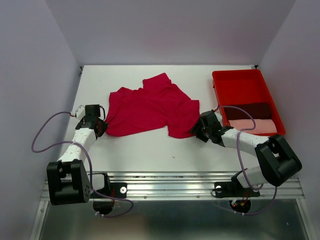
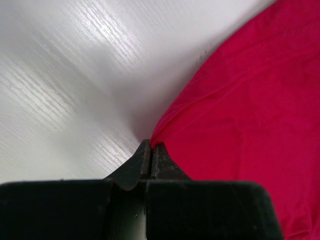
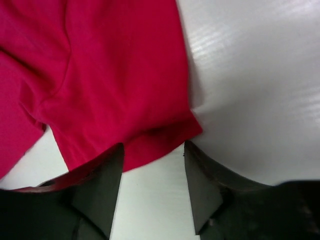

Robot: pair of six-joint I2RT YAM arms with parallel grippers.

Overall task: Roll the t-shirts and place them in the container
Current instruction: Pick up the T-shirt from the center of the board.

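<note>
Landmark: red tray (image 1: 240, 87) on the white surface (image 1: 150, 150).

We note the crimson t-shirt (image 1: 150, 107) lying spread and rumpled on the surface, left of the tray. Its nearest edge is close to the tray's left wall but does not touch it.

Inside the tray, at its near end, a dark maroon t-shirt (image 1: 250, 110) and a pale pink t-shirt (image 1: 252, 125) lie side by side, the pink one closer to the tray's near wall.

Left claw (image 2: 151, 147): well apart from the tray, at the crimson shirt's near left corner. It is closed tight, and the cloth's corner appears nipped at the tips.

Right claw (image 3: 152, 150): just beside the tray's near left corner. Its jaws stand apart and grip nothing, with the crimson hem lying loose at the fingertips.
</note>
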